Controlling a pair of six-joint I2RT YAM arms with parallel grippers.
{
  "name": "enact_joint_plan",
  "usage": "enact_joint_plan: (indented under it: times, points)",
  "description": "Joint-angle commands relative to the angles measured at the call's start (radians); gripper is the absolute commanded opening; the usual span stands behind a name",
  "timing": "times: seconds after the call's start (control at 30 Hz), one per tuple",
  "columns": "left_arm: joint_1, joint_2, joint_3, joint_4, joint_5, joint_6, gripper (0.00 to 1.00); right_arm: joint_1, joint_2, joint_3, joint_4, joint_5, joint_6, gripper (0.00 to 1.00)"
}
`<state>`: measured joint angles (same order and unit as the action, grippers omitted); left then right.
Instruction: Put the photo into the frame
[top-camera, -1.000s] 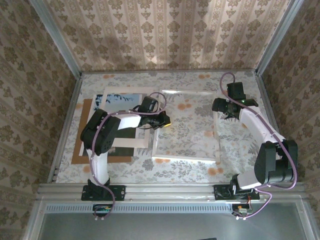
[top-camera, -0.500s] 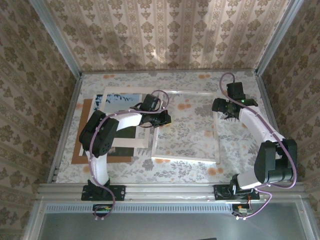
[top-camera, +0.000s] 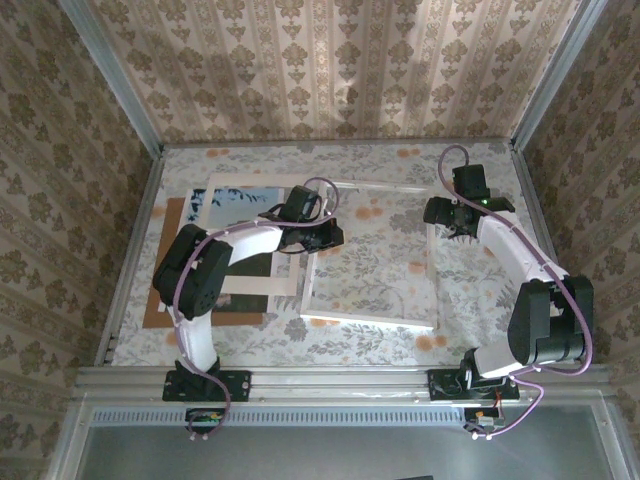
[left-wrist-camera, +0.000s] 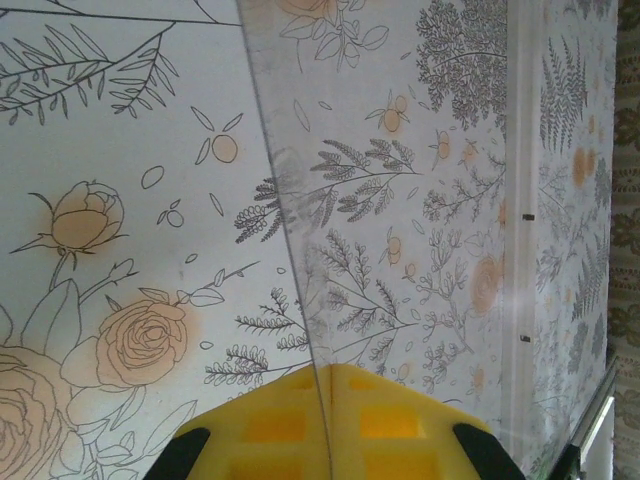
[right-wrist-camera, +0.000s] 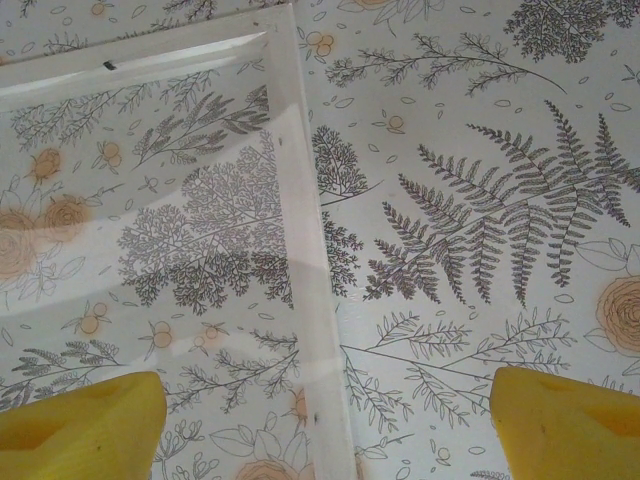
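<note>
The frame (top-camera: 432, 262) lies flat at mid table, thin white bars around a see-through pane (top-camera: 370, 285). My left gripper (top-camera: 326, 238) is at its left side; in the left wrist view the yellow pads (left-wrist-camera: 270, 425) of my left gripper (left-wrist-camera: 328, 378) are shut on the pane's thin clear edge (left-wrist-camera: 285, 200), with the far white bar (left-wrist-camera: 516, 150) beyond. My right gripper (top-camera: 456, 232) hangs open over the frame's right bar (right-wrist-camera: 305, 260), its fingers (right-wrist-camera: 80, 425) on either side of it, apart from it. The photo (top-camera: 245, 199) lies at the back left, partly hidden by the left arm.
A wide white cardboard mat (top-camera: 255, 285) and a plain brown board (top-camera: 165, 300) lie on the left under the left arm. Metal rails (top-camera: 135, 250) and wallpapered walls bound the floral table (top-camera: 480, 290). Bare table lies right of the frame.
The left gripper has turned and closed on the pane's left edge; that edge has shifted and looks slightly raised. The right arm has stayed put.
</note>
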<state>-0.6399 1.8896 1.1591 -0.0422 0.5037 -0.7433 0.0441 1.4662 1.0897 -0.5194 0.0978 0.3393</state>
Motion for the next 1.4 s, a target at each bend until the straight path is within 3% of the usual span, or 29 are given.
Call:
enact_joint_plan:
  times: [0.0, 1.37]
  points:
    - [0.011, 0.004, 0.001, -0.03, 0.021, 0.018, 0.0, 0.005, 0.005, -0.002, 0.002, 0.01, -0.014, 0.86]
    - [0.051, 0.064, 0.025, -0.067, 0.021, 0.085, 0.0, 0.006, 0.016, 0.008, -0.005, 0.01, -0.023, 0.86]
